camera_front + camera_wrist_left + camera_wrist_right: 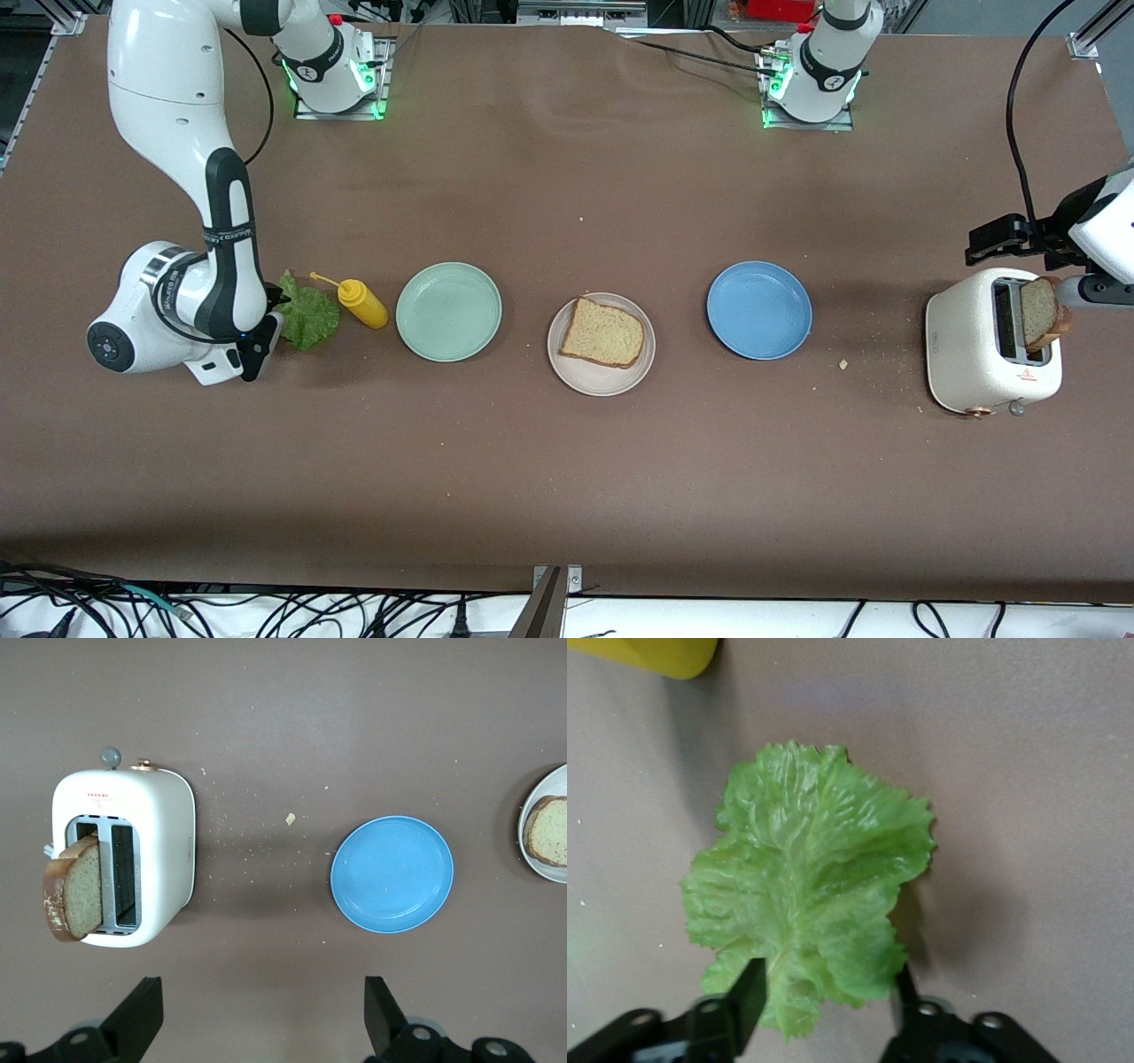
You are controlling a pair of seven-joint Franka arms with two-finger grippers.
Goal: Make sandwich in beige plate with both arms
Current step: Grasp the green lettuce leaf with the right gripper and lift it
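Right hand (824, 997): low at the right arm's end of the tabletop (567, 478), its 2 fingers (751, 999) set on either side of the stem end of the lettuce leaf (811, 921). The fingers touch the leaf's edges, partly drawn in; whether they have a firm pinch on it cannot be told. The leaf lies flat on the tabletop, just beside a yellow squeeze bottle (359, 301) (lying on its side).

Left hand (261, 1028): fingers spread wide, holding nothing, hovering near the white toaster (124, 859) at the left arm's end of the tabletop. 1 slice of bread (73, 890) leans out of a toaster slot, tilted.

Beige plate (571, 372): at mid-tabletop, carrying 1 brown slice (604, 332) lying flat. A mint-green plate (448, 312) sits between it and the bottle; a blue plate (759, 310) sits between it and the toaster. Crumbs (843, 364) are scattered near the toaster.
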